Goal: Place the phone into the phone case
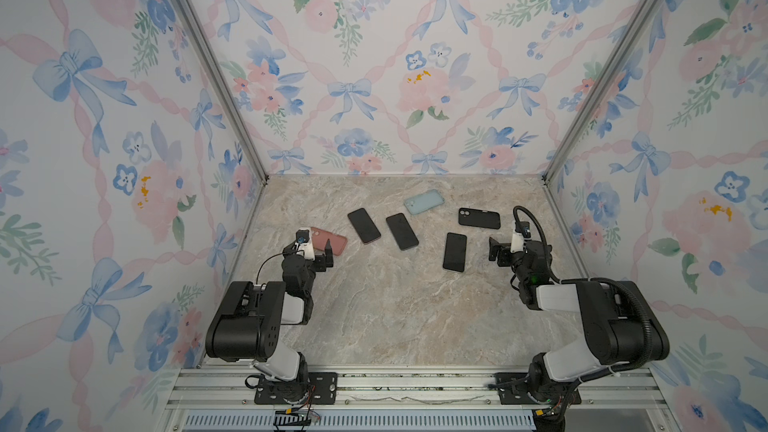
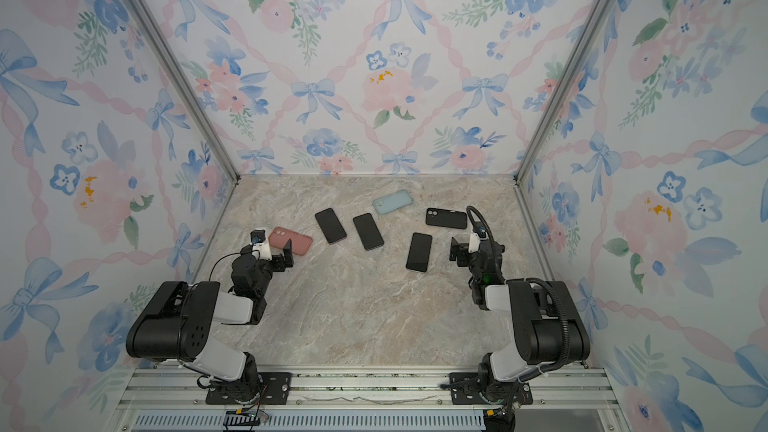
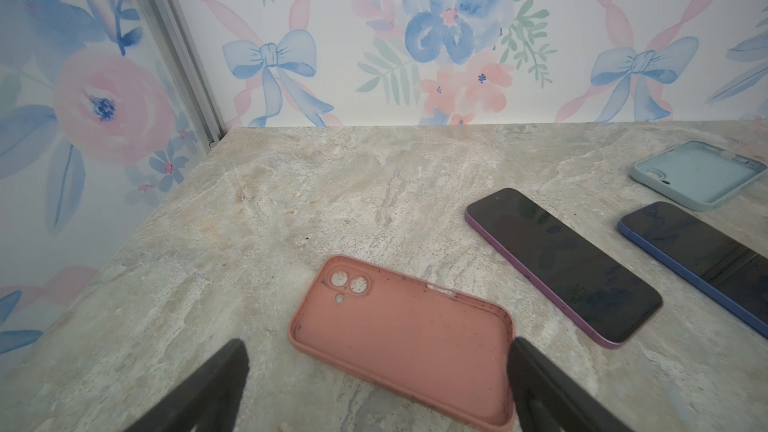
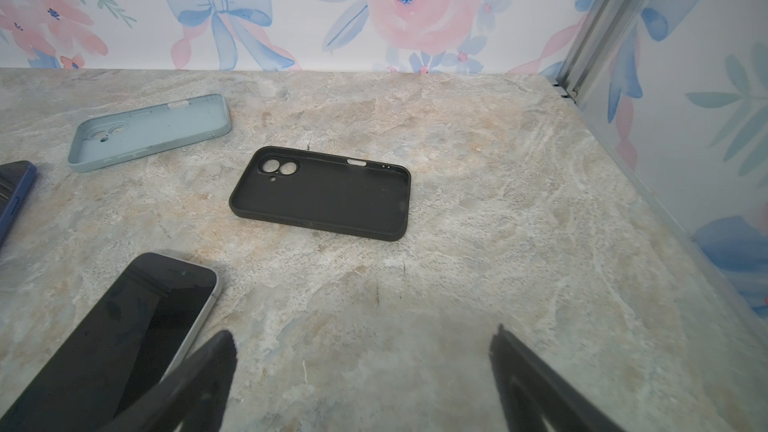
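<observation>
Surface: a beige marble-patterned surface (image 1: 395,305) is carrying three phones and three empty cases, all lying flat.
Left tool: the left tool (image 3: 378,349) is standing wide open and gripping nothing, its black fingers (image 3: 232,367) flanking the near end of the salmon-pink silicone phone case (image 3: 415,317); whether they are touching it cannot be told.
Right tool: the right tool (image 4: 362,334) is also gaping wide and empty over bare surface.
Phones: a purple-edged black-screened phone (image 3: 561,268) is lying face up near the pink case, with a blue-edged phone (image 3: 698,251) beside it; a silver-edged phone (image 4: 124,326) is lying just beside the right tool.
Other cases: a pale blue phone case (image 4: 149,130) and a matte black phone case (image 4: 324,193) are lying hollow side up, apart from each other, toward the back.
</observation>
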You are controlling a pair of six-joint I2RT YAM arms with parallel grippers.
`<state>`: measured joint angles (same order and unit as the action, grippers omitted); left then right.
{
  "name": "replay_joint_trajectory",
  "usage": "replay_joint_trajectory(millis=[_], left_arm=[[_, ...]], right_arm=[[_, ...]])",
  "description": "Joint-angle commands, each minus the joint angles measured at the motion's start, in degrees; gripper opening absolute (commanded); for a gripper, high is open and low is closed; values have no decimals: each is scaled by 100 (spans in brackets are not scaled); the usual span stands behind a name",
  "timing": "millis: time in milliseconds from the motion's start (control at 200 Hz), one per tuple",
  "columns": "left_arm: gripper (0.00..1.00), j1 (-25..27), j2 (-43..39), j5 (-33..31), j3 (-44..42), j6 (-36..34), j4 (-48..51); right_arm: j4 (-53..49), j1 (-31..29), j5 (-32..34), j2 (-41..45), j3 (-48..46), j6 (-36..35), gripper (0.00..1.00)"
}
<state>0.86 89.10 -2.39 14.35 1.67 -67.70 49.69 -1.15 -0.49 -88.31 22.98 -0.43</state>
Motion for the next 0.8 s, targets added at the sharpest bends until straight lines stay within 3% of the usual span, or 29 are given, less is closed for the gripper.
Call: replay_joint_trajectory(millis=[0,795], left_arm=[[98,54,47,-107,-38,-46,-125],[98,125,46,-206,-37,-99,-125]], right_arm=[[116,44,-76,-28,-3,47,97],[115,45,-74,-28,4,47,97]])
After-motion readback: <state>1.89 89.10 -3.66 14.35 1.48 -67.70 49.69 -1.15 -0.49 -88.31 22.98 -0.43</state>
